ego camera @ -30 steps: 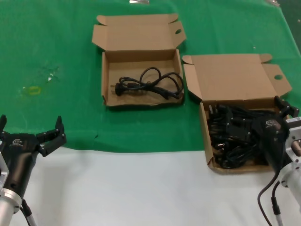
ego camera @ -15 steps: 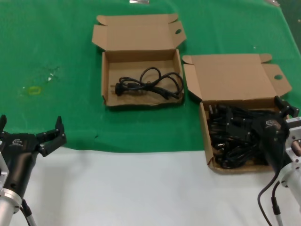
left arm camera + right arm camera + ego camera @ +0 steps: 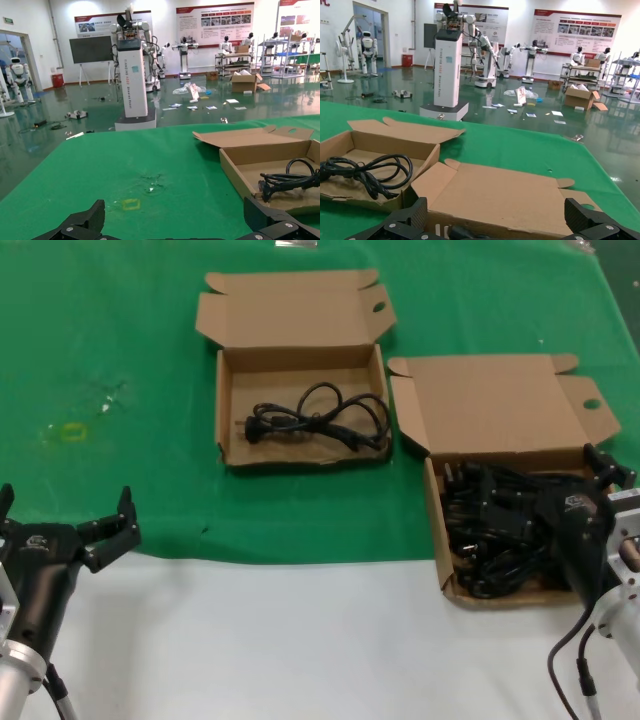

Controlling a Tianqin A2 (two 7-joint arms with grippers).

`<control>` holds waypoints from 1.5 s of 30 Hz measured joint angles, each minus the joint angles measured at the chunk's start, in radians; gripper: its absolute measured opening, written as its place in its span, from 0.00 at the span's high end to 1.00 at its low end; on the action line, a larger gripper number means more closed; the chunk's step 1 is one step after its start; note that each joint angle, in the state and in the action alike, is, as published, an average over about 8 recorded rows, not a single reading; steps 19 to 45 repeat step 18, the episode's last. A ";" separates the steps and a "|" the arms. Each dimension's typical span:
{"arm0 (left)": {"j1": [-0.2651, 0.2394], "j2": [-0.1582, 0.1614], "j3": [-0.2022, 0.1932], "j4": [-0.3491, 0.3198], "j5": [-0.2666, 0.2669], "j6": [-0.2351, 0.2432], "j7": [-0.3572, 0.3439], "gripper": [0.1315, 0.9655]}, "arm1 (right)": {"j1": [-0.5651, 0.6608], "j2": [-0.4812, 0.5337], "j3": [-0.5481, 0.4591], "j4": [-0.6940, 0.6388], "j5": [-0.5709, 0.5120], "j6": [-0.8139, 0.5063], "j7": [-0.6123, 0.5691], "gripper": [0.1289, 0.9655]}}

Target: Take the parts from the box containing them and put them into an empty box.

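Observation:
The box containing the parts [image 3: 437, 532] lies at the right, its tray full of tangled black power cords [image 3: 490, 530]. My right gripper [image 3: 548, 492] hovers low over this pile, jaws wide open and empty; in the right wrist view [image 3: 497, 226] its lid [image 3: 505, 195] lies just ahead. The other box [image 3: 222, 410] lies farther back to the left and holds one looped cord [image 3: 320, 418]. It also shows in the left wrist view [image 3: 240, 162] and the right wrist view [image 3: 427, 155]. My left gripper [image 3: 65, 508] is open and empty at the near left.
Green cloth [image 3: 120, 390] covers the far part of the table and a white surface [image 3: 300, 640] the near part. A small yellow mark [image 3: 72, 431] is on the cloth at the left. Both lids lie open toward the far side.

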 joint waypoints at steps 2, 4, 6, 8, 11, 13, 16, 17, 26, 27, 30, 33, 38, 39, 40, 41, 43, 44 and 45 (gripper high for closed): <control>0.000 0.000 0.000 0.000 0.000 0.000 0.000 0.00 | 0.000 0.000 0.000 0.000 0.000 0.000 0.000 0.00; 0.000 0.000 0.000 0.000 0.000 0.000 0.000 0.00 | 0.000 0.000 0.000 0.000 0.000 0.000 0.000 0.00; 0.000 0.000 0.000 0.000 0.000 0.000 0.000 0.00 | 0.000 0.000 0.000 0.000 0.000 0.000 0.000 0.00; 0.000 0.000 0.000 0.000 0.000 0.000 0.000 0.00 | 0.000 0.000 0.000 0.000 0.000 0.000 0.000 0.00; 0.000 0.000 0.000 0.000 0.000 0.000 0.000 0.00 | 0.000 0.000 0.000 0.000 0.000 0.000 0.000 0.00; 0.000 0.000 0.000 0.000 0.000 0.000 0.000 0.00 | 0.000 0.000 0.000 0.000 0.000 0.000 0.000 0.00; 0.000 0.000 0.000 0.000 0.000 0.000 0.000 0.00 | 0.000 0.000 0.000 0.000 0.000 0.000 0.000 0.00; 0.000 0.000 0.000 0.000 0.000 0.000 0.000 0.00 | 0.000 0.000 0.000 0.000 0.000 0.000 0.000 0.00; 0.000 0.000 0.000 0.000 0.000 0.000 0.000 0.00 | 0.000 0.000 0.000 0.000 0.000 0.000 0.000 0.00; 0.000 0.000 0.000 0.000 0.000 0.000 0.000 0.00 | 0.000 0.000 0.000 0.000 0.000 0.000 0.000 0.00; 0.000 0.000 0.000 0.000 0.000 0.000 0.000 0.00 | 0.000 0.000 0.000 0.000 0.000 0.000 0.000 0.00; 0.000 0.000 0.000 0.000 0.000 0.000 0.000 0.00 | 0.000 0.000 0.000 0.000 0.000 0.000 0.000 0.00; 0.000 0.000 0.000 0.000 0.000 0.000 0.000 0.00 | 0.000 0.000 0.000 0.000 0.000 0.000 0.000 0.00; 0.000 0.000 0.000 0.000 0.000 0.000 0.000 0.00 | 0.000 0.000 0.000 0.000 0.000 0.000 0.000 0.00; 0.000 0.000 0.000 0.000 0.000 0.000 0.000 0.00 | 0.000 0.000 0.000 0.000 0.000 0.000 0.000 0.00; 0.000 0.000 0.000 0.000 0.000 0.000 0.000 0.00 | 0.000 0.000 0.000 0.000 0.000 0.000 0.000 0.00; 0.000 0.000 0.000 0.000 0.000 0.000 0.000 0.00 | 0.000 0.000 0.000 0.000 0.000 0.000 0.000 0.00; 0.000 0.000 0.000 0.000 0.000 0.000 0.000 0.00 | 0.000 0.000 0.000 0.000 0.000 0.000 0.000 0.00; 0.000 0.000 0.000 0.000 0.000 0.000 0.000 0.00 | 0.000 0.000 0.000 0.000 0.000 0.000 0.000 0.00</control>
